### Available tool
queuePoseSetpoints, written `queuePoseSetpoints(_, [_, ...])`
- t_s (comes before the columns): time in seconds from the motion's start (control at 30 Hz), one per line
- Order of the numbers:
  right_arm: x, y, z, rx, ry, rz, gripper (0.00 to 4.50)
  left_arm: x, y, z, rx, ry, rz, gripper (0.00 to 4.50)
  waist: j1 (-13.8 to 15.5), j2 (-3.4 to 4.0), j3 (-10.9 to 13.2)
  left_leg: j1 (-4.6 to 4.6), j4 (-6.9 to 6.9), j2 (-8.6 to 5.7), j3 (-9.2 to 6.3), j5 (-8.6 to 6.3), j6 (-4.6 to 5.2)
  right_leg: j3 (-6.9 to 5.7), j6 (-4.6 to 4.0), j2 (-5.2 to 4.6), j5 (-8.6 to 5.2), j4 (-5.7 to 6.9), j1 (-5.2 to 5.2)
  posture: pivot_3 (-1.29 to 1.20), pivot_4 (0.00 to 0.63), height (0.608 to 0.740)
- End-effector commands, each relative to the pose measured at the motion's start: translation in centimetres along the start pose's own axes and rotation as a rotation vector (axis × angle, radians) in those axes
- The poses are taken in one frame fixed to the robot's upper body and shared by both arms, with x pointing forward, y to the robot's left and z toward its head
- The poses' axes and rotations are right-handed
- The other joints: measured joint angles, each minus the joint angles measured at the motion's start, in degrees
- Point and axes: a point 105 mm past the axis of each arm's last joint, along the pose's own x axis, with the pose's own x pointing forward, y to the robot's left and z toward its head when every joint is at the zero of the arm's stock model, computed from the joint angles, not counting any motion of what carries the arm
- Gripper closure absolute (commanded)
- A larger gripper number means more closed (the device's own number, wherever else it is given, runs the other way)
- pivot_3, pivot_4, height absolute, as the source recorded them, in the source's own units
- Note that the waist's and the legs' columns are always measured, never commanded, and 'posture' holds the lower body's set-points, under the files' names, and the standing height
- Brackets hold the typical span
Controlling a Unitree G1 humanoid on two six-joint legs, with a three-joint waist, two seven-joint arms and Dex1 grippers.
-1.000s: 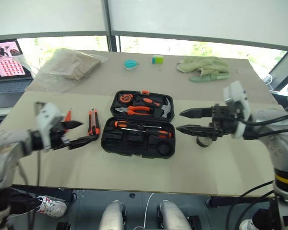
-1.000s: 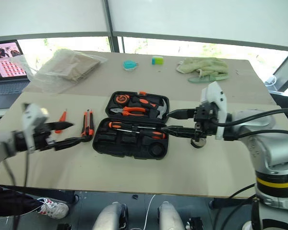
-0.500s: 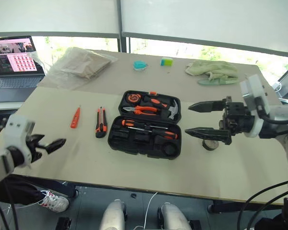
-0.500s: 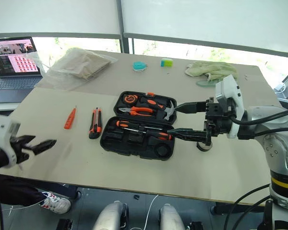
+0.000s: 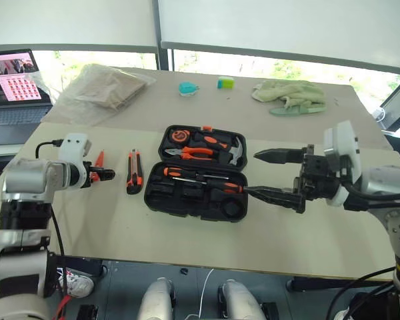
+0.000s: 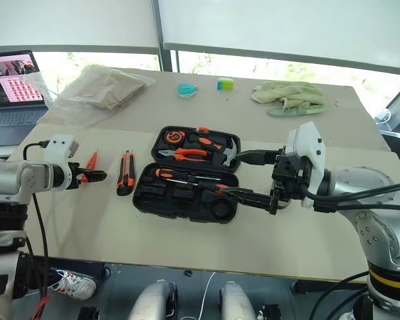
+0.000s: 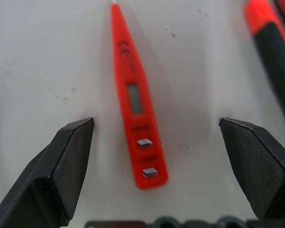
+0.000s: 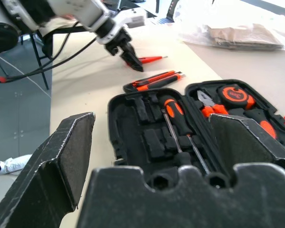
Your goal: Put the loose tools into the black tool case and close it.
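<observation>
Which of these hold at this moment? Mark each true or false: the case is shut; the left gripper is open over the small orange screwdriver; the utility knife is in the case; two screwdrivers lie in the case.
1. The case is shut. False: it lies open.
2. The left gripper is open over the small orange screwdriver. True.
3. The utility knife is in the case. False: it lies on the table, left of the case.
4. Two screwdrivers lie in the case. True.

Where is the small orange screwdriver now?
The small orange screwdriver lies on the table's left side, left of the utility knife, between the open left end effector's fingers.
</observation>
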Motion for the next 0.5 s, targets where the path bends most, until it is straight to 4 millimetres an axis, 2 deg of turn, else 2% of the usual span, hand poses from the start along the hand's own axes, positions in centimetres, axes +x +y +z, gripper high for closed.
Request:
queuePoseSetpoints(0.03, [-0.4, 0.2, 1.1, -0.036, -0.032, -0.038, 0.03, 1.0, 0.0, 0.1, -0.017, -0.001, 0.014, 0.0, 0.1, 0.01, 0.0, 0.0, 0.0, -0.01, 0.0, 0.0, 0.0, 0.0, 0.0, -0.01, 0.0, 0.01, 0.0, 0.0, 0.15, 0.74])
queuePoseSetpoints(0.1, [-0.4, 0.2, 1.2, -0.035, -0.031, -0.047, 0.03, 1.4, -0.1, 0.2, -0.038, 0.002, 0.009, 0.0, 0.3, 0.03, 0.0, 0.02, 0.0, -0.01, 0.0, 0.03, -0.03, -0.01, 0.0, 0.0, 0.0, 0.06, 0.02, 0.0, 0.15, 0.74])
queuePoseSetpoints(0.2, [-0.6, 0.4, 1.3, -0.038, -0.029, -0.051, 0.0, 1.7, -0.3, 0.5, -0.063, -0.001, 0.0, 0.71, 0.7, 0.05, 0.0, 0.07, 0.02, -0.03, -0.01, 0.06, -0.05, -0.01, 0.0, 0.0, 0.0, 0.15, 0.05, 0.0, 0.15, 0.74])
queuePoseSetpoints(0.3, [-0.9, 0.2, 1.5, -0.039, -0.025, -0.065, 0.0, 1.9, -0.6, 0.7, -0.046, -0.003, -0.017, 1.93, 0.8, 0.07, 0.0, 0.07, 0.03, -0.04, -0.01, 0.07, -0.05, -0.01, 0.0, -0.02, 0.0, 0.16, 0.05, 0.0, 0.15, 0.74])
queuePoseSetpoints(0.5, [-1.5, 0.0, 1.5, -0.042, -0.004, -0.081, 0.0, 2.0, -0.5, 0.7, -0.029, -0.008, -0.013, 4.01, 1.0, 0.07, 0.0, 0.06, 0.05, -0.06, -0.02, 0.07, -0.05, -0.02, 0.01, -0.04, 0.0, 0.15, 0.07, 0.0, 0.15, 0.74])
